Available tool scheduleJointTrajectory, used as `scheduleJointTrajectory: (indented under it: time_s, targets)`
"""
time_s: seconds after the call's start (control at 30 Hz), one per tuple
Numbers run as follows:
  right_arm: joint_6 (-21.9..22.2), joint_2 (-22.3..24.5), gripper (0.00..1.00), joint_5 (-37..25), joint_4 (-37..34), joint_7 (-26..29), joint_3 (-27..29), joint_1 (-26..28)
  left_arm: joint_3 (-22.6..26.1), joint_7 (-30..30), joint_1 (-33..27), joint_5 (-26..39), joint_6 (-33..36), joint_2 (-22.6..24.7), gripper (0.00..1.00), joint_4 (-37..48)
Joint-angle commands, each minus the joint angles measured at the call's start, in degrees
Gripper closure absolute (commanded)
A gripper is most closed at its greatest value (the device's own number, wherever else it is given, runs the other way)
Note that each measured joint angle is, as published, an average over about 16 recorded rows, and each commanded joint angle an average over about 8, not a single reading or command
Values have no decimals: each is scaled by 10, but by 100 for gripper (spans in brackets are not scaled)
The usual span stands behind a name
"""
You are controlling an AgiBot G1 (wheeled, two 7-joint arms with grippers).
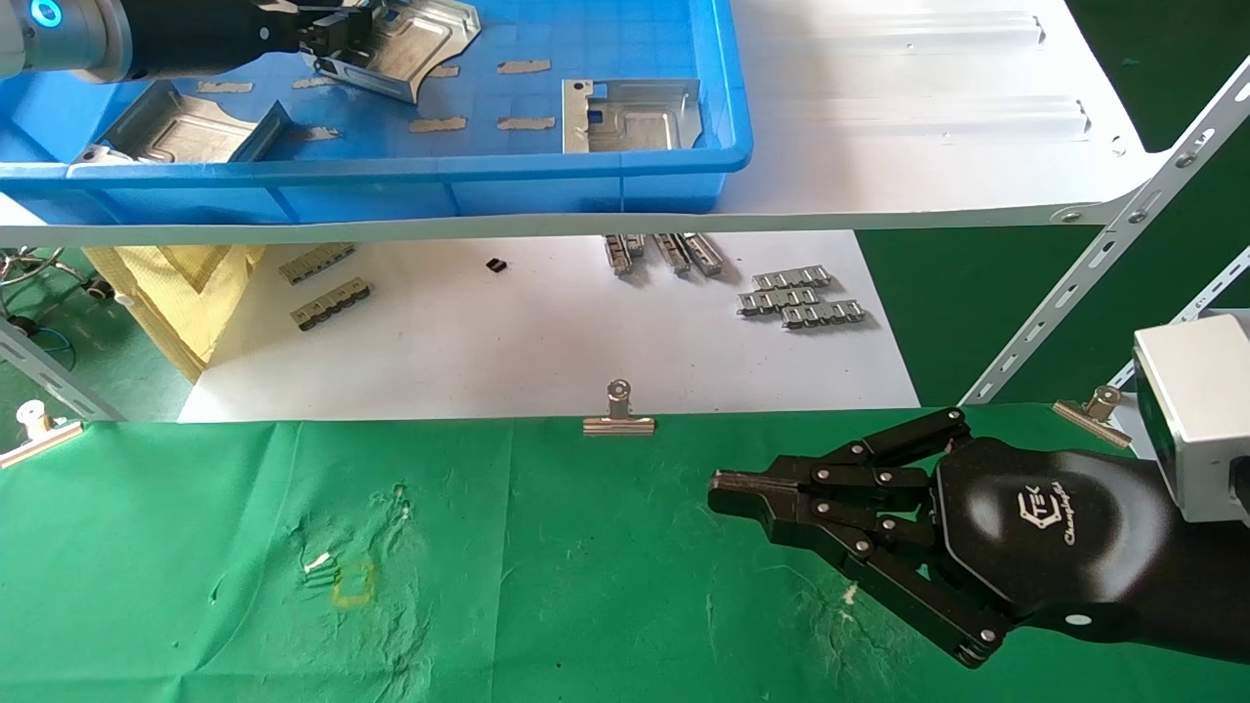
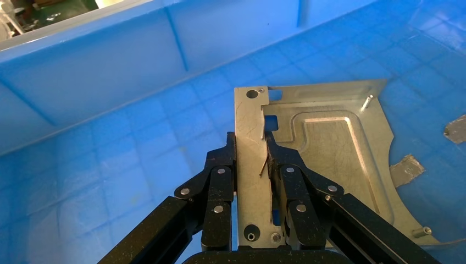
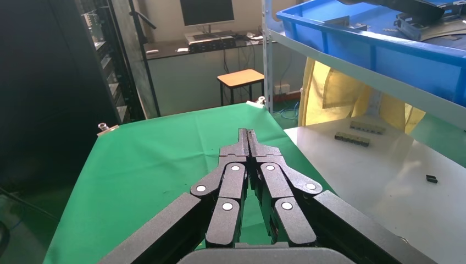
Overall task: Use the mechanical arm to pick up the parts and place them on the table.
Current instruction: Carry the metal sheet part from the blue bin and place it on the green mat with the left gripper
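Three silvery parts are in the blue bin (image 1: 586, 186) on the white shelf. My left gripper (image 1: 327, 39) is closing on the edge flange of the back one (image 1: 420, 39), which sits tilted in the bin. In the left wrist view the fingers (image 2: 251, 144) are closing on that part (image 2: 329, 148) by its flange. A second part (image 1: 181, 132) lies at the bin's left and a third (image 1: 630, 115) at its right. My right gripper (image 1: 718, 483) is shut and empty, held over the green table (image 1: 547, 586). It also shows in the right wrist view (image 3: 248, 135).
Binder clips (image 1: 618, 415) hold the cloth at the table's far edge. Grey ridged strips (image 1: 801, 298) lie on the white sheet (image 1: 547, 342) under the shelf. A yellow bag (image 1: 176, 293) stands at the left. Slanted shelf struts (image 1: 1094, 273) rise at the right.
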Motion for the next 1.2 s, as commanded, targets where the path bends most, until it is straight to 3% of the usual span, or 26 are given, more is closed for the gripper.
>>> scheduleJointTrajectory:
  time_s: [0.03, 0.1, 0.17, 0.37, 0.77, 0.97, 1.2]
  targets:
    - [0, 0, 42, 0, 0, 0, 0, 0, -2, 1, -1, -2, -1, -1, 100, -1]
    - [0, 0, 17, 0, 0, 0, 0, 0, -7, 7, -3, -10, 22, -7, 100, -8]
    - [0, 0, 0, 0, 0, 0, 0, 0, -14, 17, -6, -21, 61, -17, 100, -16]
    - [0, 0, 0, 0, 0, 0, 0, 0, -39, 72, -1, -63, 209, -56, 100, -44]
    - [0, 0, 0, 0, 0, 0, 0, 0, -72, 217, 41, -123, 417, -119, 100, -75]
    - [0, 0, 0, 0, 0, 0, 0, 0, -69, 272, 85, -153, 452, -154, 100, -112]
    - [0, 0, 0, 0, 0, 0, 0, 0, -42, 338, 202, -230, 453, -233, 100, -244]
